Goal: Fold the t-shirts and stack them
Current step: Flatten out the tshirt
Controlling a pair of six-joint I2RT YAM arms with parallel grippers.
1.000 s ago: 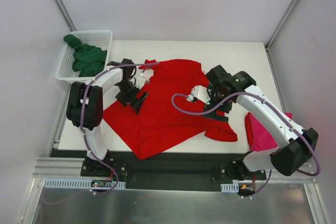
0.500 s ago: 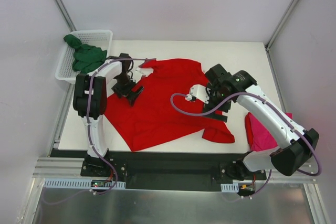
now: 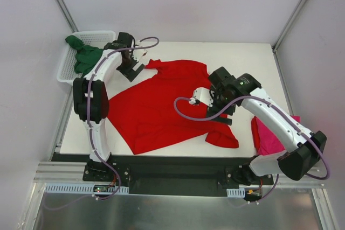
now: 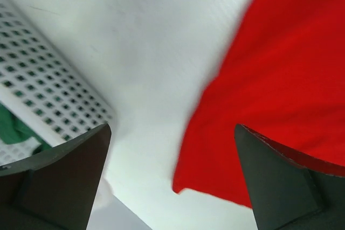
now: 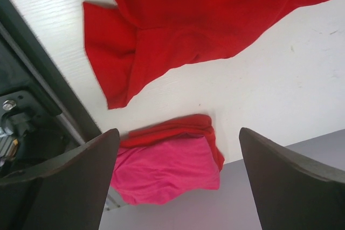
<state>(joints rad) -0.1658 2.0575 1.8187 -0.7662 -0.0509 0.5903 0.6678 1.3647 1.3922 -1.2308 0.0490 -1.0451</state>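
A bright red t-shirt (image 3: 161, 106) lies spread across the middle of the table (image 3: 242, 57); in the left wrist view its edge (image 4: 280, 79) fills the right side. My left gripper (image 3: 132, 71) hovers open and empty by the shirt's far-left corner, beside the basket. My right gripper (image 3: 222, 112) hangs open over the shirt's right side, near the sleeve (image 3: 222, 137). A folded magenta-pink t-shirt (image 3: 268, 133) (image 5: 167, 173) sits at the table's right edge with a red layer under it. A dark green t-shirt (image 3: 86, 57) lies in the basket.
The white mesh basket (image 3: 67, 76) (image 4: 48, 95) stands off the table's far-left corner, close to the left gripper. The table's near edge and the black base rail (image 5: 32, 133) run just below the sleeve. Grey walls enclose the cell.
The left gripper has lifted off the red shirt and swung back toward the basket. The shirt's left side now lies flatter. The right arm has barely shifted.
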